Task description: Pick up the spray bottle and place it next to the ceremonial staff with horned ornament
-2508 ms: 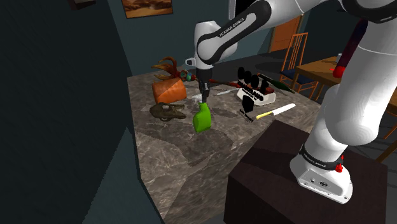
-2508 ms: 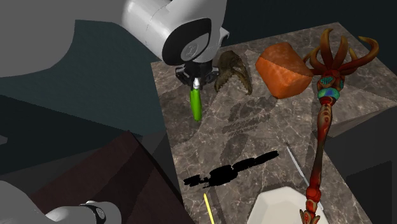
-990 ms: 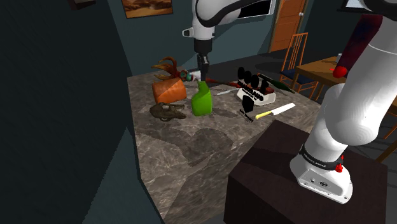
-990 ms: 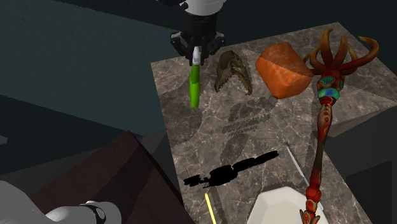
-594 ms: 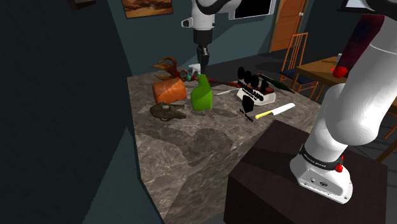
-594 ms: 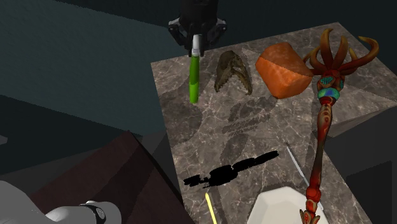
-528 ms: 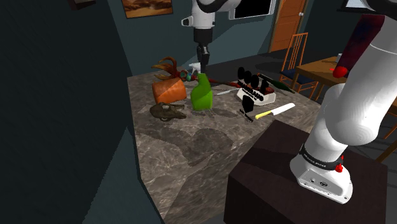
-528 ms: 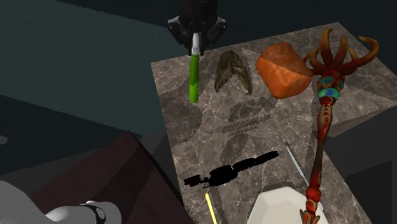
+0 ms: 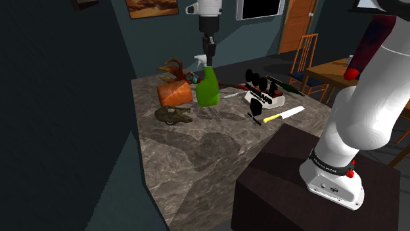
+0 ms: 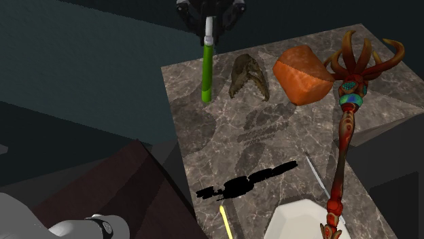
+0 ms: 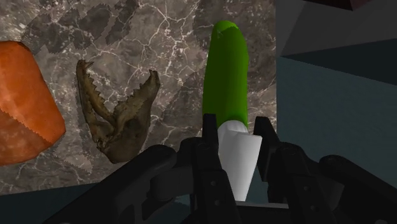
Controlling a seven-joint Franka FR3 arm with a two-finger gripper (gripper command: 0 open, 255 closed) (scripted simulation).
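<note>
Shoulder view: the spray bottle (image 9: 208,90) is held by its white neck in the closed gripper (image 9: 208,51), hung upright above the counter (image 9: 197,154); the staff (image 10: 348,125) is found well apart, past the orange block (image 10: 302,73).

Dim, flat light throughout. The dark, veined stone desk (image 9: 190,170) catches a weak glow from above. Soft-edged, blotchy shadows lie on it below the bright green spray bottle (image 9: 208,88) and nearer the camera. The bottle is evenly lit, without glare. The teal walls (image 9: 66,98) behind the bottle sink into murk. Edges are crisp and undistorted.
</note>
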